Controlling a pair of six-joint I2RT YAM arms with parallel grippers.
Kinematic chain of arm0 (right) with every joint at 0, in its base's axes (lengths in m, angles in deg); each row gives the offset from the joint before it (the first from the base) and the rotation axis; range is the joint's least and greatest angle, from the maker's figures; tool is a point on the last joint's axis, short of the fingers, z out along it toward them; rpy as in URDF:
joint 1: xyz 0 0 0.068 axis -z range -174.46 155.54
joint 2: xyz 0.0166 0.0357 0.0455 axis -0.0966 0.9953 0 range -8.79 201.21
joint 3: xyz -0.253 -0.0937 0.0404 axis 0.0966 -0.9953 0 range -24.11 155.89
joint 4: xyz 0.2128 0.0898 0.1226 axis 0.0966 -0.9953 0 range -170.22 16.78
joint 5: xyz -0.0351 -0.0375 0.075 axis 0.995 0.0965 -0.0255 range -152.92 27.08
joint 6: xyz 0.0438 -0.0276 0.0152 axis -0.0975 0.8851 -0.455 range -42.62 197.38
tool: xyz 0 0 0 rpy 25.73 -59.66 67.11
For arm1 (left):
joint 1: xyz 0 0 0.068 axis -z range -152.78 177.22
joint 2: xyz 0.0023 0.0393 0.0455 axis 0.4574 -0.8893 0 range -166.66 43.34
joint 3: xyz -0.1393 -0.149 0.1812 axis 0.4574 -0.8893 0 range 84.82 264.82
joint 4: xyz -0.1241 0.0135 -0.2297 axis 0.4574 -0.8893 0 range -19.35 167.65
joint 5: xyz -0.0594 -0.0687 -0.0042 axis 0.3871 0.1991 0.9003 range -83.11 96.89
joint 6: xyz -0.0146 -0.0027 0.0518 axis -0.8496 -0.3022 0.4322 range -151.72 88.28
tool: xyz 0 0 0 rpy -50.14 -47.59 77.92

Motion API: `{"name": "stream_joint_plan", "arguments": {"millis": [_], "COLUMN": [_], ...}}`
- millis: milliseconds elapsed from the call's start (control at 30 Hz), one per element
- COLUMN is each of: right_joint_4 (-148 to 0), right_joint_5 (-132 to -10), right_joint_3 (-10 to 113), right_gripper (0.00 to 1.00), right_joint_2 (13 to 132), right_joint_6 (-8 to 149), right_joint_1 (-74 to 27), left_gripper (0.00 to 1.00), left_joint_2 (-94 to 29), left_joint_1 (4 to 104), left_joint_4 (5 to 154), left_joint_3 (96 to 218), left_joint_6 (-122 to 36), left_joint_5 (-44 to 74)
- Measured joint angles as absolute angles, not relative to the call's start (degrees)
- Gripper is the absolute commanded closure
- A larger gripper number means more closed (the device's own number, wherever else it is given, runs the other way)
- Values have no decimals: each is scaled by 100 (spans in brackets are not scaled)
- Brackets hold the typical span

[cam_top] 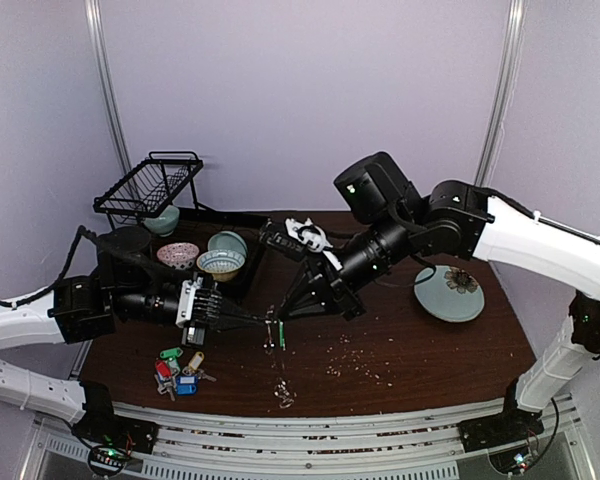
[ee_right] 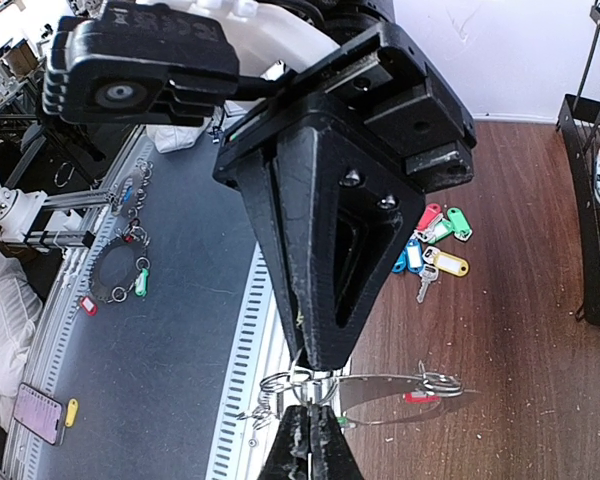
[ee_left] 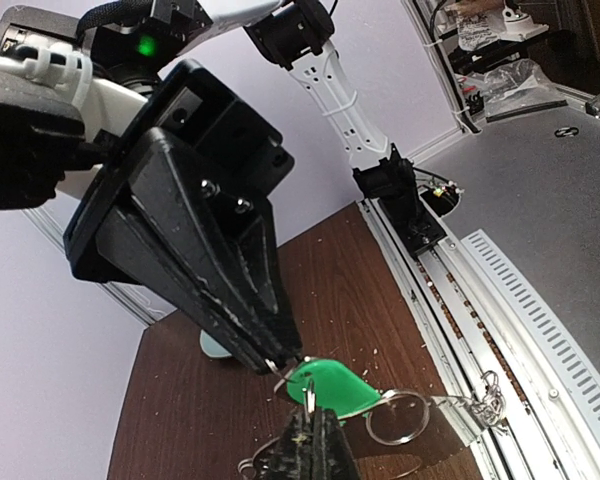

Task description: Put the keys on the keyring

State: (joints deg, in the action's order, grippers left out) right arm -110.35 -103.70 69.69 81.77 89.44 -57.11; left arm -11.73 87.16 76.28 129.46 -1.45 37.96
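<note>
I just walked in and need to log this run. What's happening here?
Both arms meet above the table. The left gripper and right gripper are pinched shut, tip to tip, at the keyring and a green-tagged key; which grips which is unclear. The other keys lie piled on the table, not yet on the ring.

table [cam_top: 430, 350] dark wood | keys [cam_top: 180, 372] front-left | plate [cam_top: 435, 302] right | rack [cam_top: 145, 190] back-left

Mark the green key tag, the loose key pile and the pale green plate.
green key tag [ee_left: 338, 388]: left wrist view, middle of the plastic tag.
loose key pile [cam_top: 185, 383]: top external view, on its blue tag.
pale green plate [cam_top: 435, 305]: top external view, bare glaze beside its flower motif.
</note>
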Motion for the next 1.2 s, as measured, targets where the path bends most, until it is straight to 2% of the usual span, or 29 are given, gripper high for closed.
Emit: {"name": "stream_joint_plan", "arguments": {"millis": [1200], "right_joint_4": [-11081], "right_joint_5": [-10584], "right_joint_3": [6969], "right_gripper": [100], "right_joint_2": [8249], "right_joint_6": [8950], "right_joint_1": [-5711], "left_gripper": [100], "left_joint_2": [-1173], "left_joint_1": [8716], "left_joint_4": [7626], "left_joint_3": [12946], "left_joint_6": [-167], "left_joint_5": [3702]}}
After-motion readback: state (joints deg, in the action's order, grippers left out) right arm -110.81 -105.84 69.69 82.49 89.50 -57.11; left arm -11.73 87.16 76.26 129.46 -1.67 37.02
